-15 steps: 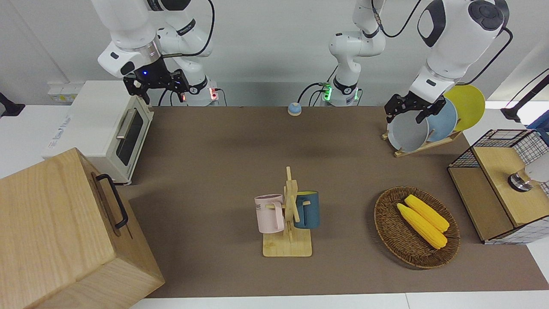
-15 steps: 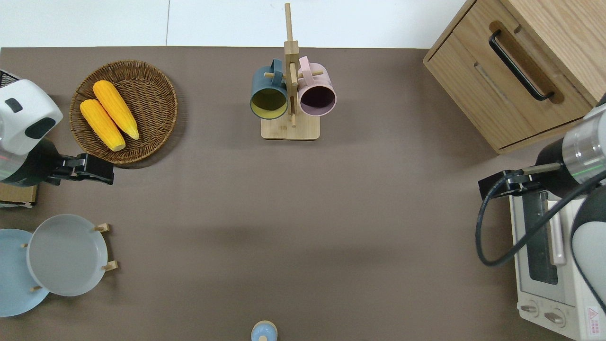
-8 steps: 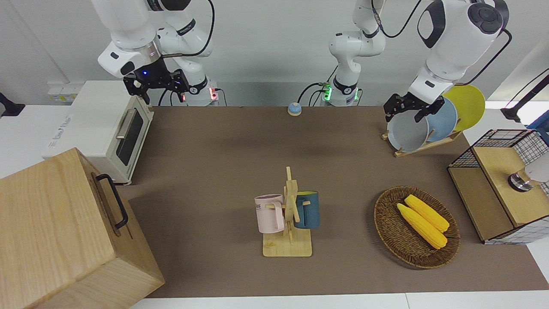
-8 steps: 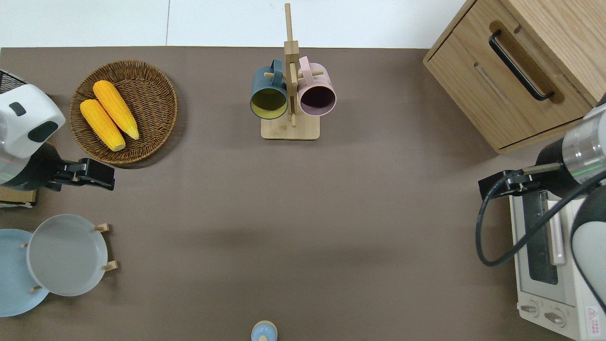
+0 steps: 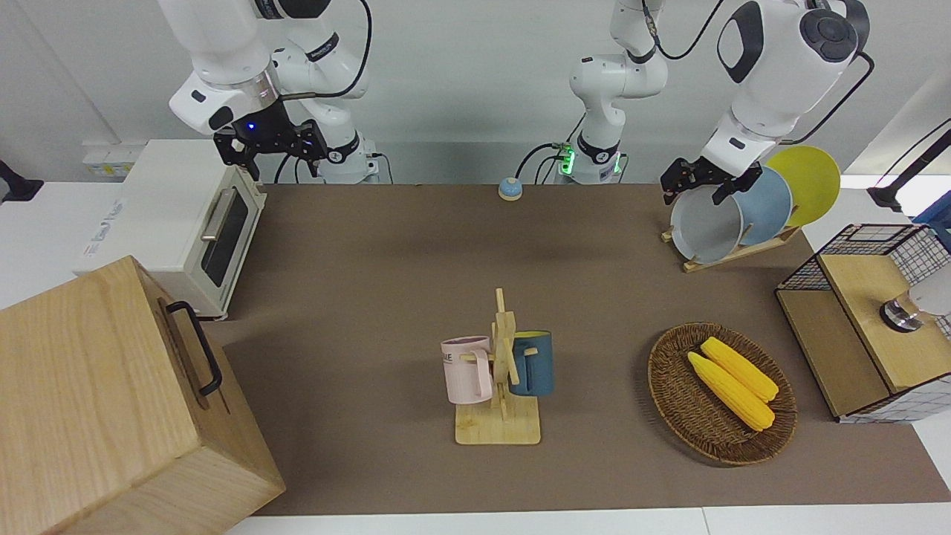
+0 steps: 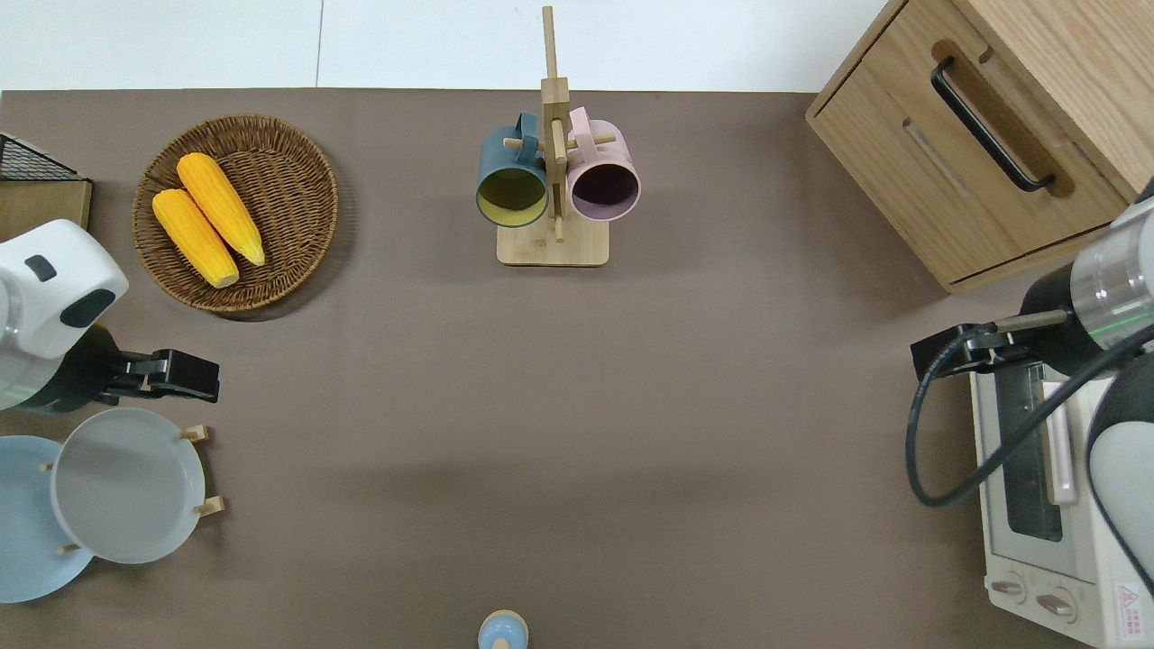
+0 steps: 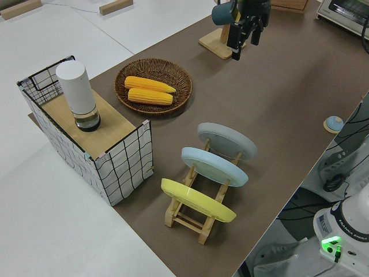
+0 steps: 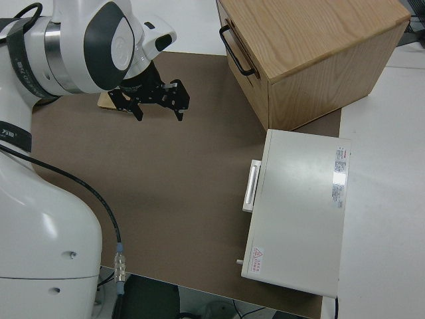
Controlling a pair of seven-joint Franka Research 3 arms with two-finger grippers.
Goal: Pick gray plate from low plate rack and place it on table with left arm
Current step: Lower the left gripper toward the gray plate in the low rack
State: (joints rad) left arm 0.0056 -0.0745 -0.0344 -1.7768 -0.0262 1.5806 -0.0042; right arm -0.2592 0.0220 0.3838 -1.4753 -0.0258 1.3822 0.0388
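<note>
Gray plate (image 6: 126, 485), leaned in rack (image 5: 732, 253): left tool (image 6: 185, 377) was held spread in the air, clear of its upper rim, presumably for gripping. Right arm was parked.

The low plate rack (image 7: 196, 216) stands on the brown table (image 7: 288, 115) and holds three plates in a row, each leaning in its own slot: the gray plate (image 7: 227, 140), then the light blue plate (image 7: 214, 166), then the yellow plate (image 7: 197, 200). Beside the rack stands a wire basket (image 7: 121, 167) with a wooden top, and a white cylinder (image 7: 77, 95) stands on this top; close to it a wicker tray (image 7: 153, 85) holds two corn cobs (image 7: 149, 90). The left gripper (image 7: 244, 41) hangs in the air, its fingers pointing down and apart with nothing between them, and a dark blue mug (image 7: 223, 12) on a wooden stand (image 7: 214, 45) is well away from it.
</note>
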